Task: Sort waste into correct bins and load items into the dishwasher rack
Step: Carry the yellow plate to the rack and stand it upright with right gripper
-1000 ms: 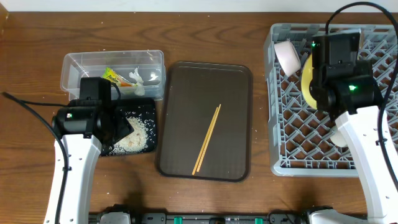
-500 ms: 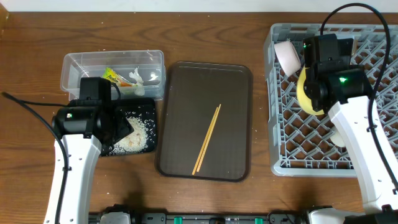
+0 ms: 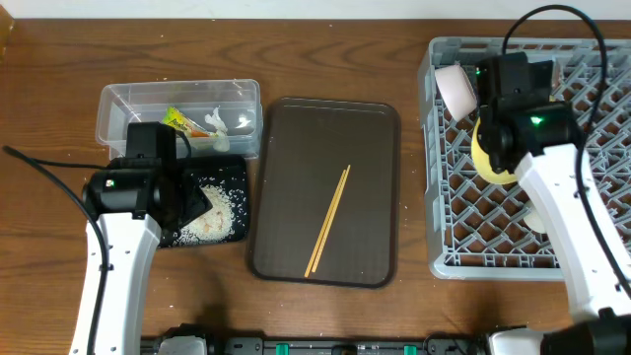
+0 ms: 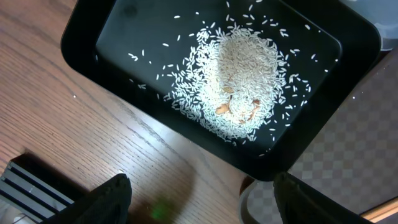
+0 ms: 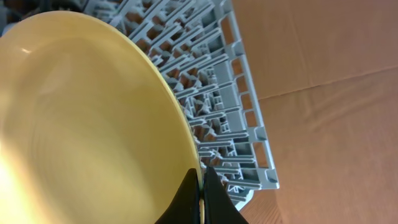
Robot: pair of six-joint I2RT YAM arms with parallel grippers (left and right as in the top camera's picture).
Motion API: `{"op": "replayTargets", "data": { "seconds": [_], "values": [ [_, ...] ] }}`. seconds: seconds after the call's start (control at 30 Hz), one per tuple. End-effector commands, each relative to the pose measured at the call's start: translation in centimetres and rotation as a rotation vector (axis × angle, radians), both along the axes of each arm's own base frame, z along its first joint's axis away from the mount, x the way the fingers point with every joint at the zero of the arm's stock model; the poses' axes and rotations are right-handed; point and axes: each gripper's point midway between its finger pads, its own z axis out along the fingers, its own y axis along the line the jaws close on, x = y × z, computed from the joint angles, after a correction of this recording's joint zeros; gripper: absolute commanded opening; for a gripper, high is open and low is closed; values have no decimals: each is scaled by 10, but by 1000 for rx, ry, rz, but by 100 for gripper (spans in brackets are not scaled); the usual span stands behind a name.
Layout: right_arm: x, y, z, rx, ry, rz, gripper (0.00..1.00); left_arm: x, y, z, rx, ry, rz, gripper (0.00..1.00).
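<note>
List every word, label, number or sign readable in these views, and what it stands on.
Nothing can be read in any view.
The snack wrapper in the clear tub: has print, too small and blurred to read.
The yellow plate, black tub, brown tray, grey rack: no markings visible.

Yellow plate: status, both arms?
Right end effector shut on yellow plate rim, plate on edge over dishwasher rack. Left end effector open above rice in black bin. White bowl racked close beside plate.
</note>
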Motion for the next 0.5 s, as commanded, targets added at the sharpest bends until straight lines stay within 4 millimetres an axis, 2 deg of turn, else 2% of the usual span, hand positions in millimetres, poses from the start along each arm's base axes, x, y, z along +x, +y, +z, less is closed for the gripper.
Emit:
{"op": "replayTargets", "data": {
  "seconds": [0.0, 0.13, 0.27, 0.47],
  "values": [
    [3, -2, -11, -4, 14, -23, 1, 0, 4, 2, 14, -2, 17, 76],
    [5, -1, -16, 10, 2, -35, 1, 0, 4, 2, 14, -2, 17, 76],
    [10, 10, -27, 94, 15, 4, 1, 0, 4, 2, 14, -2, 17, 76],
    [18, 36, -43, 257, 24, 81, 14, 0, 4, 2, 14, -2, 17, 76]
  ]
}}
